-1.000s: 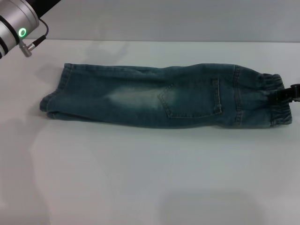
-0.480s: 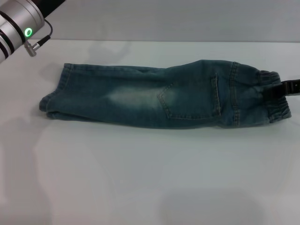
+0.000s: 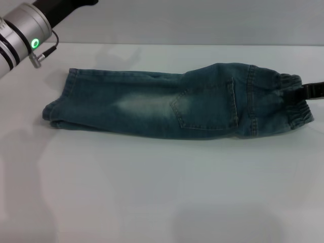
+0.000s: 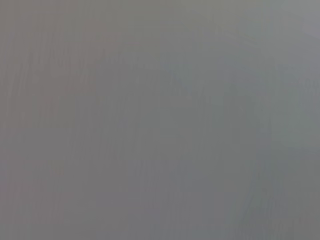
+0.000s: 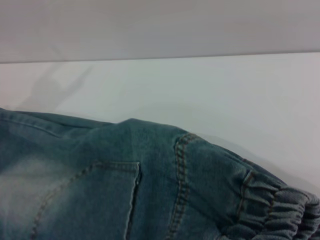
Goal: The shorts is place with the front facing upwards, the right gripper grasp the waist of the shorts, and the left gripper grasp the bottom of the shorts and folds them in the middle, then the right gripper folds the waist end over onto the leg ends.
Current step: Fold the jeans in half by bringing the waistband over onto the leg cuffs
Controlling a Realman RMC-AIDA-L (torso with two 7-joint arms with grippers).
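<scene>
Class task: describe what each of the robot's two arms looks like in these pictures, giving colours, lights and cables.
The left arm is silver with black bands, a glowing green ring lamp, a black upper section and a thin grey cable with a metal plug. Of the right gripper only a thin black piece shows at the picture's edge.

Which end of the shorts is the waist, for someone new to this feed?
On the white table lie the shorts, stretched sideways. The waist is their end at the robot's right, by the right tool: puckered into gathers, unlike the flat leg hems opposite.

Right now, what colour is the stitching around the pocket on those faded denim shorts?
Orange-brown, on the blue-green denim shorts; the right wrist view shows it best.
</scene>
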